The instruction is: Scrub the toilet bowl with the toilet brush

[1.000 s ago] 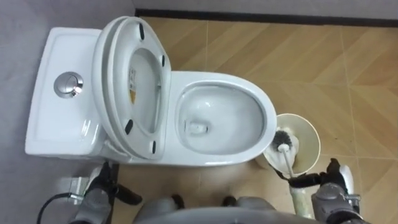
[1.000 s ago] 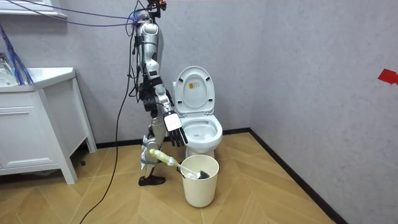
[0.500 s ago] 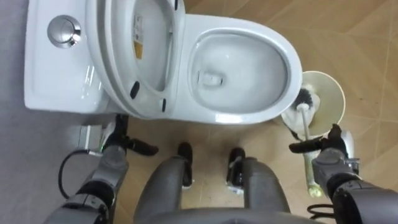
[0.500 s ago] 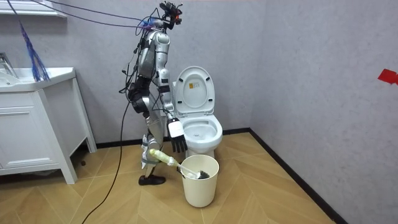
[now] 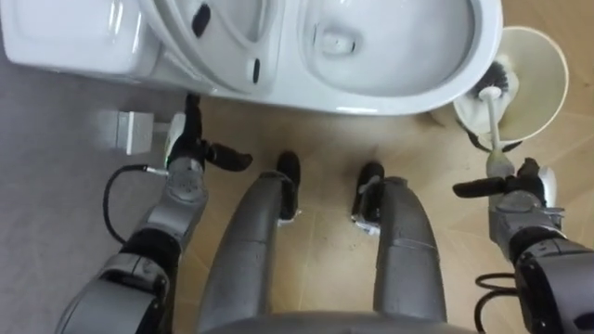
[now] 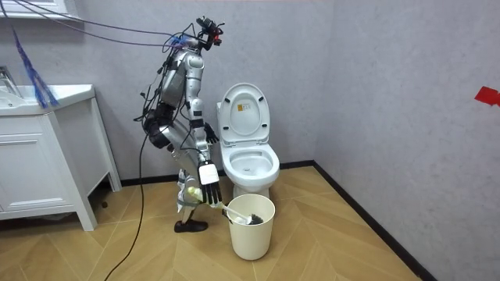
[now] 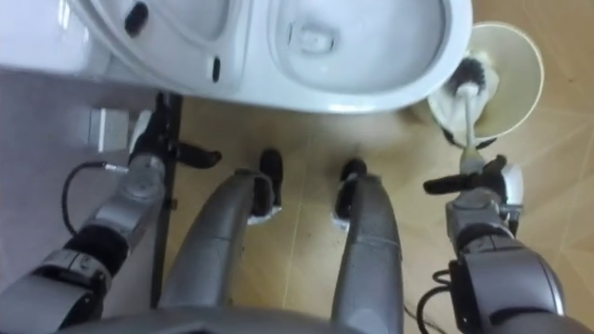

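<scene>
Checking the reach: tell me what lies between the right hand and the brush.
Nothing: in the left eye view the handle of the brush runs from the bucket straight to the right hand.

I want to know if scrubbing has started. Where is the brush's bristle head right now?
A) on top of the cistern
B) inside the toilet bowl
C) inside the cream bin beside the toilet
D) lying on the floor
C: the bristle head sits inside the cream bin next to the toilet, with the right hand at the brush's handle.
</scene>
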Controlling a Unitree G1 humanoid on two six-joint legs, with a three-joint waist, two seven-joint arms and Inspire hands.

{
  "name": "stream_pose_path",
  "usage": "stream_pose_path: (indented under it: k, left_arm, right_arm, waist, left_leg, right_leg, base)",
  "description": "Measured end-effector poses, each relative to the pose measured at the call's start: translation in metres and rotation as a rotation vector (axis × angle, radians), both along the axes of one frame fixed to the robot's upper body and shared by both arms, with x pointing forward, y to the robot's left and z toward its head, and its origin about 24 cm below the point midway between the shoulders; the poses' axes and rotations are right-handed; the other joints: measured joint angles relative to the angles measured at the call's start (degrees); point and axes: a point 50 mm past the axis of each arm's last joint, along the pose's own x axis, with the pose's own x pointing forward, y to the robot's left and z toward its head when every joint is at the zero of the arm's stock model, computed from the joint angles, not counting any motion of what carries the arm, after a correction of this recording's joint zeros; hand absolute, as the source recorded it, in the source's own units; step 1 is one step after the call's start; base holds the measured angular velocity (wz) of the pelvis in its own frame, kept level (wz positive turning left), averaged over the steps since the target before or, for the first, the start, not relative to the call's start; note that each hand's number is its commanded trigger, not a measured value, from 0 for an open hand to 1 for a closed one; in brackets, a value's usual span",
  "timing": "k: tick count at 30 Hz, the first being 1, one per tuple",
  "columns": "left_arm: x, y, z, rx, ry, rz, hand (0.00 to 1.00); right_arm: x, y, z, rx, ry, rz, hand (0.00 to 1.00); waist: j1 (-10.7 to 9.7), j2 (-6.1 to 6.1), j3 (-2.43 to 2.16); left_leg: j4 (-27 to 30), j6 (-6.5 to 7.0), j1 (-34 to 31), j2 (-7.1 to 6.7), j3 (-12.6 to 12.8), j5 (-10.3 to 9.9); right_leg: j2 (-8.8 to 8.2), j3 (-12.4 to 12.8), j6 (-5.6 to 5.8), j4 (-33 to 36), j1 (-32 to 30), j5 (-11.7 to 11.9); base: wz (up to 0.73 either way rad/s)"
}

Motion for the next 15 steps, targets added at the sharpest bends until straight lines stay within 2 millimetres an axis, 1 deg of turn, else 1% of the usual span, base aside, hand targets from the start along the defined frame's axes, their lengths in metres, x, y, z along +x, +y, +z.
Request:
stream_pose_path:
  k: [2,3,5,8,13,15]
  left_arm:
    - [0.002,-0.004,0.003,-0.002,-0.014,-0.02,0.0]
    - [0.002,-0.007,0.004,-0.003,-0.018,-0.031,0.0]
    - [0.003,-0.01,0.006,-0.02,-0.029,-0.041,0.0]
    - [0.001,-0.009,0.004,-0.027,-0.023,-0.038,0.0]
    - [-0.001,-0.013,0.005,-0.03,-0.029,-0.056,0.0]
    - [-0.001,-0.013,0.006,-0.033,-0.035,-0.056,0.0]
  right_arm:
    - [-0.001,-0.005,0.002,-0.024,-0.001,-0.017,0.0]
    - [-0.002,-0.008,0.003,-0.036,-0.001,-0.027,0.0]
    - [-0.004,-0.009,0.003,-0.048,0.003,-0.036,0.0]
    - [-0.009,-0.01,0.001,-0.052,0.014,-0.046,0.0]
    - [-0.01,-0.011,0.0,-0.036,-0.006,-0.082,0.0]
    - [-0.01,-0.012,0.001,-0.032,-0.017,-0.09,0.0]
  waist:
    - [0.0,0.0,-0.02]
    - [-0.1,0.0,-0.03]
    - [-0.2,0.05,-0.06]
    - [-0.2,0.11,-0.09]
    - [-0.2,0.26,-0.19]
    - [-0.2,0.46,-0.32]
  left_leg:
    - [0.7,-0.01,-1.4,0.0,0.1,0.2]
    - [1.2,0.07,-2.0,-0.04,0.1,0.3]
    - [1.5,0.21,-2.5,-0.02,0.2,0.4]
    - [2.6,0.08,-2.7,-0.08,0.3,0.1]
    - [3.3,-0.23,-3.2,-0.11,0.3,-0.2]
    - [3.3,-0.29,-3.6,-0.06,0.4,-0.1]
  right_leg:
    - [-0.2,0.0,-0.12,1.0,-1.5,0.0]
    - [-0.33,0.0,-0.58,1.6,-2.1,0.1]
    - [-0.38,0.0,-0.78,2.1,-2.7,0.0]
    - [-0.43,0.0,-1.25,3.5,-3.0,-0.4]
    - [-0.55,-0.1,-1.68,4.7,-3.6,-1.1]
    - [-0.57,0.0,-1.82,5.0,-4.2,-1.1]
  base:
    - [0.02]
    - [0.0]
    - [0.0]
    - [0.0]
    - [0.03]
    - [0.0]
